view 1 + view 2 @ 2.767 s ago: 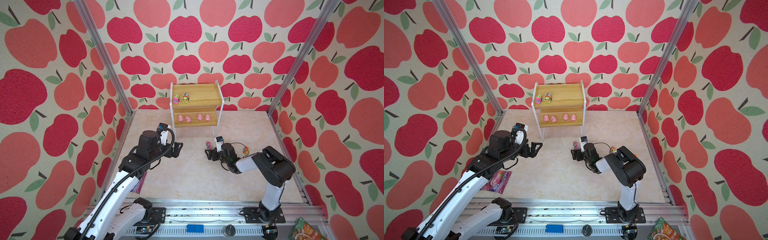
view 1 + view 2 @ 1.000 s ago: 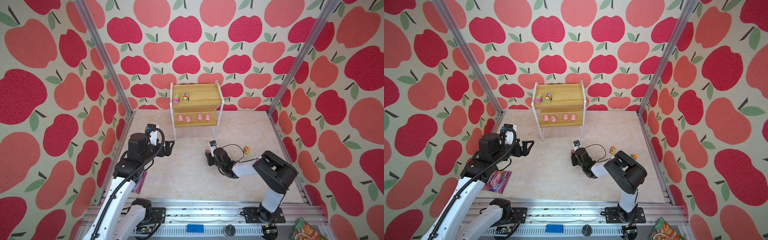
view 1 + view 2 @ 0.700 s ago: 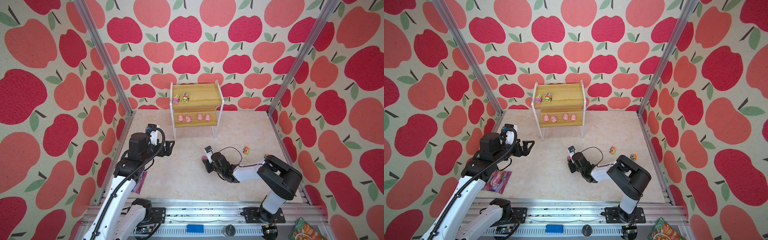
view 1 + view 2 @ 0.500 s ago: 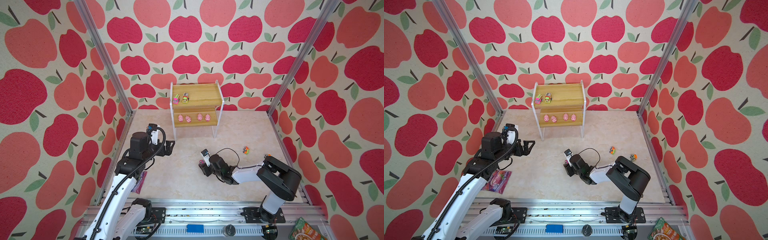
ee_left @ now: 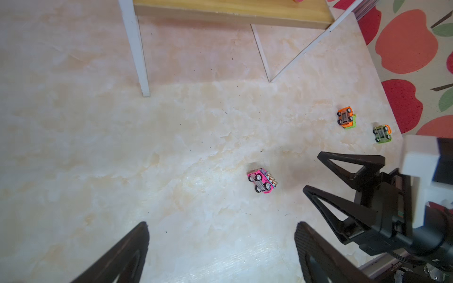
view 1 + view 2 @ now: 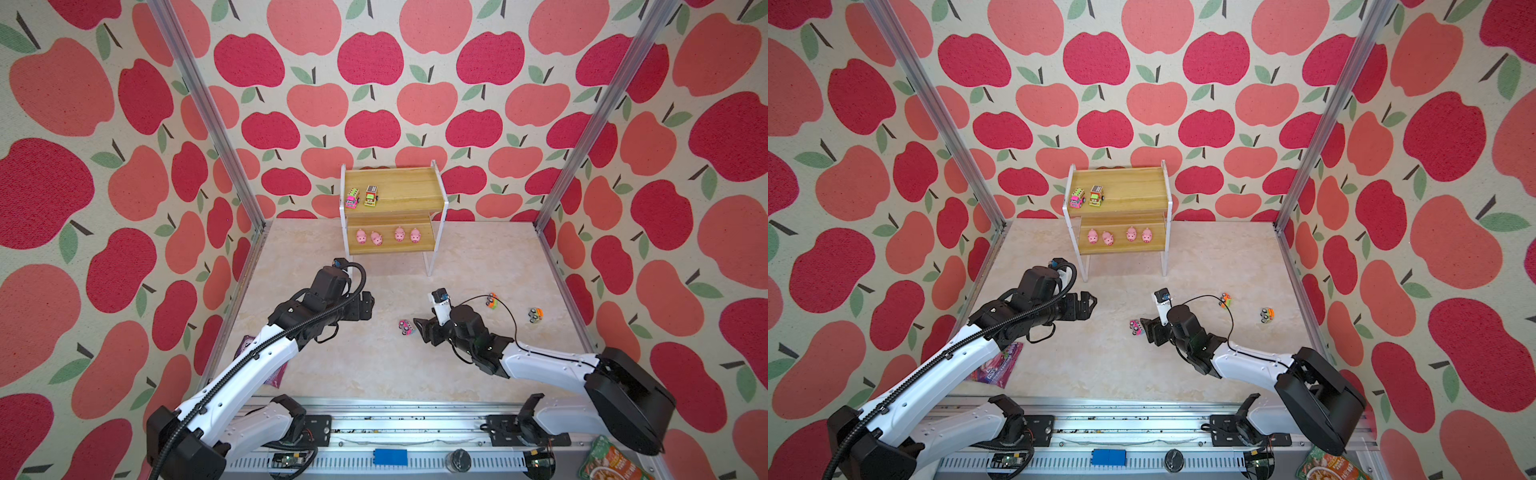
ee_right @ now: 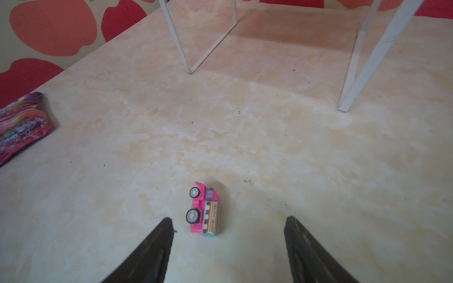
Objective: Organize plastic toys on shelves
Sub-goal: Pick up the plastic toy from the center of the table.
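As right claw (image 7: 229,220) is narrowing, pink truck (image 7: 204,213) is lying released, tipped.
Left claw (image 5: 220,224), wide, is coming down toward it.

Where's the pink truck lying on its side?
In both top views the pink truck lies near the middle of the table, in front of the shelves, just off the right claw.
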Tool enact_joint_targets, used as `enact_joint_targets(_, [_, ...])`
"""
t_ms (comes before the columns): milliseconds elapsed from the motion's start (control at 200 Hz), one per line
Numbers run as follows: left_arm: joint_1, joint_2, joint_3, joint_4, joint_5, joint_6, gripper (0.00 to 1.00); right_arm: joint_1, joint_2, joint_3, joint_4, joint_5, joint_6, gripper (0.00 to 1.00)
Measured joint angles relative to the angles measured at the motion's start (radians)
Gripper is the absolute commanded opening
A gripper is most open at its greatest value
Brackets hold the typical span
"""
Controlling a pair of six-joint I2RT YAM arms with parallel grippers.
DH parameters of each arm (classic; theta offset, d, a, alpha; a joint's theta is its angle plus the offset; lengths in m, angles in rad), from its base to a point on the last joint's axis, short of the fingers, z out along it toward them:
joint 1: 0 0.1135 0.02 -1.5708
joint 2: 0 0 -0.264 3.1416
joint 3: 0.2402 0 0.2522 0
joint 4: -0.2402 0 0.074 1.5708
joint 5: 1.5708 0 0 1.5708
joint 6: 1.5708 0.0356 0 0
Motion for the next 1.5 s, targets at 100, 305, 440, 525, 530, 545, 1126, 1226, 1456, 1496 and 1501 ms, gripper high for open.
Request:
enact_joint_targets(100, [-0.083,0.134,0.065,-0.04,-0.077,-0.099,0.94,-0.056,-0.078,0.0,-0.097,0.029,0.03,0.75])
enact_joint_targets(305, [-0.182,0.374,0.2,-0.106,-0.154,-0.269,0.94,-0.184,-0.217,-0.006,-0.237,0.058,0.087,0.74])
enact_joint_targets(440, [-0.219,0.508,0.29,-0.14,-0.177,-0.373,0.94,-0.24,-0.227,-0.02,-0.277,0.057,0.109,0.74])
enact_joint_targets(525, [-0.237,0.576,0.332,-0.156,-0.185,-0.436,0.94,-0.253,-0.221,-0.035,-0.287,0.049,0.115,0.74])
enact_joint_targets(530, [-0.238,0.581,0.336,-0.159,-0.186,-0.441,0.94,-0.254,-0.221,-0.036,-0.288,0.049,0.115,0.74])
enact_joint_targets(545, [-0.241,0.592,0.343,-0.161,-0.187,-0.453,0.94,-0.254,-0.219,-0.038,-0.29,0.048,0.116,0.74])
enact_joint_targets(1126, [-0.264,0.835,0.506,-0.21,-0.185,-0.669,0.81,-0.275,-0.205,-0.098,-0.244,-0.015,0.132,0.74])
enact_joint_targets(1226, [-0.264,0.856,0.506,-0.204,-0.169,-0.681,0.81,-0.275,-0.195,-0.106,-0.227,-0.028,0.138,0.74])
enact_joint_targets(1456, [-0.264,0.919,0.524,-0.18,-0.128,-0.693,0.72,-0.275,-0.18,-0.113,-0.209,-0.045,0.149,0.73])
enact_joint_targets(1496, [-0.264,0.925,0.524,-0.175,-0.122,-0.696,0.7,-0.275,-0.179,-0.113,-0.208,-0.045,0.15,0.73])
enact_joint_targets(1501, [-0.264,0.925,0.524,-0.175,-0.122,-0.696,0.69,-0.275,-0.179,-0.113,-0.208,-0.045,0.15,0.73])
